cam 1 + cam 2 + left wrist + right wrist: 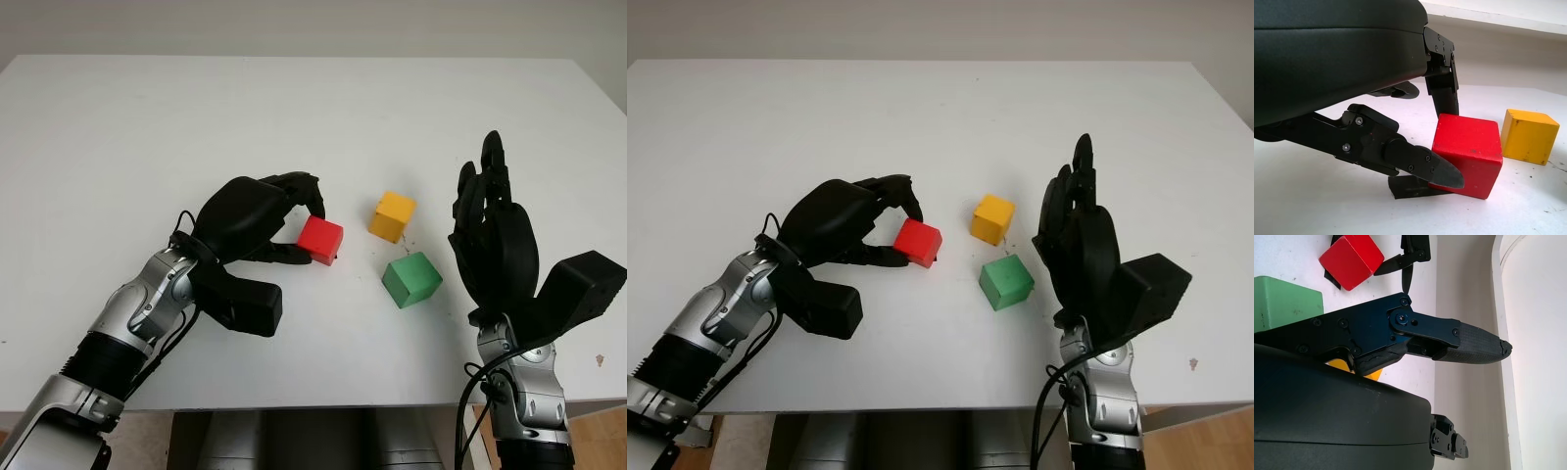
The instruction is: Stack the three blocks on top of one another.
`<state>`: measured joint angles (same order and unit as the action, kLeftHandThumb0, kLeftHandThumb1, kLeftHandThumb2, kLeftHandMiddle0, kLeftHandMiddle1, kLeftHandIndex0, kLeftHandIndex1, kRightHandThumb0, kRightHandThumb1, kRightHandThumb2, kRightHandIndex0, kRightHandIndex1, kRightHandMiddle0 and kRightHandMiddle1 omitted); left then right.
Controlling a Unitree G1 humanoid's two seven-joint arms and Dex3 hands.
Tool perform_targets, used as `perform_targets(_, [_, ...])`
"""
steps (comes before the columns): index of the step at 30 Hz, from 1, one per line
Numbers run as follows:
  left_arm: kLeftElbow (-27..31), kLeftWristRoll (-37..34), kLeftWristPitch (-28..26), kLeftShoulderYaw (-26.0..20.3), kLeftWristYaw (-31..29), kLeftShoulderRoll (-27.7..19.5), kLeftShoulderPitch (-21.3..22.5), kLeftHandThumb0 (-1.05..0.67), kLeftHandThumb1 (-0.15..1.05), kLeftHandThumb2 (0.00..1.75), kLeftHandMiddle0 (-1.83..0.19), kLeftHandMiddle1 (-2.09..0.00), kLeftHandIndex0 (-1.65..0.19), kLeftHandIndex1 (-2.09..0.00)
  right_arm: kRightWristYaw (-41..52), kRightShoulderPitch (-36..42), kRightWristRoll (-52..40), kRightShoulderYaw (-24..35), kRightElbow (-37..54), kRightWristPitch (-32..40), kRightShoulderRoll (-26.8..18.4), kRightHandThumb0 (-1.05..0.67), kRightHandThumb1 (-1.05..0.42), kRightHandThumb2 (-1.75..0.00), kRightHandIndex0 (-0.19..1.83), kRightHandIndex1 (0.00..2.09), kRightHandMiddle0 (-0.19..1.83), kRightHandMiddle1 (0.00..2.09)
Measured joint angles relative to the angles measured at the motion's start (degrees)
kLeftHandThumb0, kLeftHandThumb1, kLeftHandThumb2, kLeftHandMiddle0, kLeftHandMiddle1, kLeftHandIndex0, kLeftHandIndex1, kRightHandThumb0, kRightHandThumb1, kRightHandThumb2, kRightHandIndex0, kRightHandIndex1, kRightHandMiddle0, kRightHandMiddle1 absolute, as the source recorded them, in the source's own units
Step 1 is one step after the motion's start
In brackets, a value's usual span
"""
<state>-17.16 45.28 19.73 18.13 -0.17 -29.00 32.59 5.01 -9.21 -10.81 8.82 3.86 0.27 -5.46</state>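
Observation:
On the white table [147, 127], a red block [320, 238] is pinched by my left hand [309, 235]: one finger [1447, 98] presses its far side and the thumb [1442, 174] its near side. Whether the block is off the table I cannot tell. A yellow block [392, 215] lies just to its right, and a green block [411, 279] lies in front of the yellow one. My right hand [480, 171] is open and upright, just right of the green block and apart from it.
The table's front edge [323, 406] runs close under both forearms. Bare white surface stretches behind and to the left of the blocks.

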Motion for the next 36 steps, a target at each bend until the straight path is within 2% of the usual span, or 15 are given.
perform_targets(4, [0.2, 0.0, -0.3, 0.0, 0.2, -0.1, -0.1, -0.39, 1.02, 0.05, -0.38, -0.03, -0.3, -1.71, 0.0, 0.0, 0.1, 0.0, 0.0, 0.0, 0.0, -0.76, -1.05, -0.64, -0.19, 0.0, -0.19, 0.0])
perform_targets(12, [0.4, 0.0, -0.9, 0.0, 0.3, -0.1, -0.2, -0.38, 1.02, 0.05, -0.37, -0.04, -0.29, -1.86, 0.0, 0.0, 0.0, 0.0, 0.0, 0.0, 0.0, -0.76, -1.05, -0.64, -0.19, 0.0, -0.19, 0.0])
perform_targets(19, [0.4, 0.0, -1.1, 0.0, 0.5, -0.1, -0.3, -0.39, 1.02, 0.05, -0.37, -0.04, -0.28, -1.9, 0.0, 0.0, 0.0, 0.0, 0.0, 0.0, 0.0, -0.75, -1.05, -0.64, -0.19, 0.0, -0.19, 0.0])
perform_targets(29, [0.6, 0.0, -1.9, 0.0, 0.5, -0.5, -0.3, -0.39, 1.01, 0.05, -0.36, -0.04, -0.27, -1.85, 0.0, 0.0, 0.1, 0.0, 0.0, 0.0, 0.0, -0.77, -1.05, -0.65, -0.19, 0.0, -0.19, 0.0])
perform_targets(30, [0.7, 0.0, -2.1, 0.0, 0.4, -0.5, -0.3, -0.41, 1.01, 0.05, -0.36, -0.04, -0.26, -1.77, 0.0, 0.0, 0.1, 0.0, 0.0, 0.0, 0.0, -0.77, -1.05, -0.65, -0.19, 0.0, -0.19, 0.0])
perform_targets(31, [0.9, 0.0, -2.4, 0.0, 0.2, -0.5, -0.3, -0.45, 1.01, 0.05, -0.34, -0.04, -0.28, -1.54, 0.0, 0.0, 0.0, 0.0, 0.0, 0.0, 0.0, -0.77, -1.05, -0.65, -0.19, 0.0, -0.19, 0.0])
perform_targets(32, [1.2, 0.1, -2.9, 0.0, -0.2, -0.5, -0.3, -0.51, 1.02, 0.05, -0.31, -0.04, -0.29, -1.24, 0.1, 0.0, 0.0, 0.0, 0.0, 0.0, 0.0, -0.76, -1.05, -0.65, -0.19, 0.0, -0.19, 0.0])
perform_targets(33, [1.5, 0.2, -3.4, 0.0, -0.5, -0.5, -0.3, -0.57, 1.03, 0.05, -0.26, -0.04, -0.32, -0.85, 0.1, 0.0, 0.0, 0.0, 0.0, 0.0, 0.0, -0.77, -1.05, -0.64, -0.19, 0.0, -0.19, 0.0])
perform_targets(36, [2.0, 0.7, -4.5, 0.0, -1.1, -0.9, -0.6, -0.65, 1.04, 0.05, -0.16, -0.04, -0.35, -0.32, 0.1, 0.0, 0.0, 0.0, 0.0, 0.0, 0.0, -0.77, -1.05, -0.64, -0.19, 0.0, -0.19, 0.0])
